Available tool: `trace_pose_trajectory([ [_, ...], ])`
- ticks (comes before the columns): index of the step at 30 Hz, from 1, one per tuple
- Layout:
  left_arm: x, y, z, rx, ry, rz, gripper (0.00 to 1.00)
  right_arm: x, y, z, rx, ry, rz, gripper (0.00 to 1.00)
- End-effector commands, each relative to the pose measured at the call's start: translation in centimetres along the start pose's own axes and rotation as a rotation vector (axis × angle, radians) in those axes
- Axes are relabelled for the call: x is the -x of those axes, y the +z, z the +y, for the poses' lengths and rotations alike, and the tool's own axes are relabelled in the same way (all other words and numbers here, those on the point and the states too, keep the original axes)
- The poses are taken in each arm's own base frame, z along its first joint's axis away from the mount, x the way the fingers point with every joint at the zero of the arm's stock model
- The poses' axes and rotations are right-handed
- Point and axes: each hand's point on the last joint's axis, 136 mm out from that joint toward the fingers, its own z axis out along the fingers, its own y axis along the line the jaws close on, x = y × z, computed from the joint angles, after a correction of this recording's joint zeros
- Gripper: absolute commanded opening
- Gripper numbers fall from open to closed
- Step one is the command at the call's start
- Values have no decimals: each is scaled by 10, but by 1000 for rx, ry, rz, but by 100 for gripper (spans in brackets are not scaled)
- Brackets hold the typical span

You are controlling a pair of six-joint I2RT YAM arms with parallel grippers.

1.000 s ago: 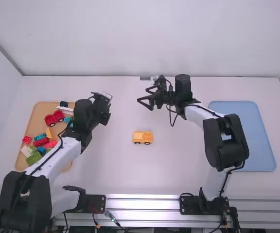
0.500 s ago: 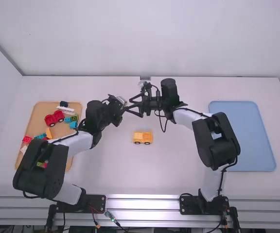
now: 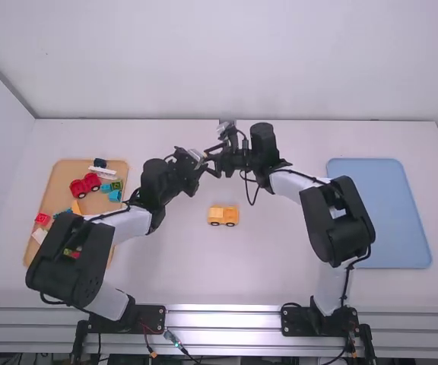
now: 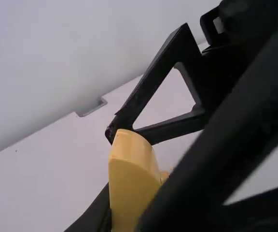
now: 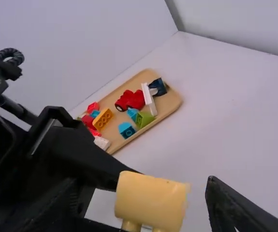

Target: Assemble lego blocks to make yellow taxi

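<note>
One yellow block (image 5: 151, 200), clamped in left end effector (image 3: 203, 157), right end effector (image 3: 211, 162) with fingers apart

A blue tray (image 3: 394, 217) lies at right; at left a wooden tray (image 3: 67, 176) holds a red toy vehicle (image 3: 84, 185).
</note>
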Motion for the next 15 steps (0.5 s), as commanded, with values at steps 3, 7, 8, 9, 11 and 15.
trace_pose_trajectory([
  [3,16,-1,-13,-69,-27,-63,2,-3,10,5,17,0,12,61],
  [7,19,-1,-19,-94,-24,-72,2,-4,15,6,3,-3,14,50],
  [8,18,-2,-17,-89,-25,-71,2,-5,16,8,7,-4,16,43],
  [9,18,-2,-16,-89,-26,-70,2,-5,16,8,8,-4,17,41],
  [11,18,-1,-18,-90,-25,-69,2,-5,16,8,8,-3,17,33],
  [15,18,-1,-18,-91,-19,-69,13,-5,16,7,7,-4,16,24],
])
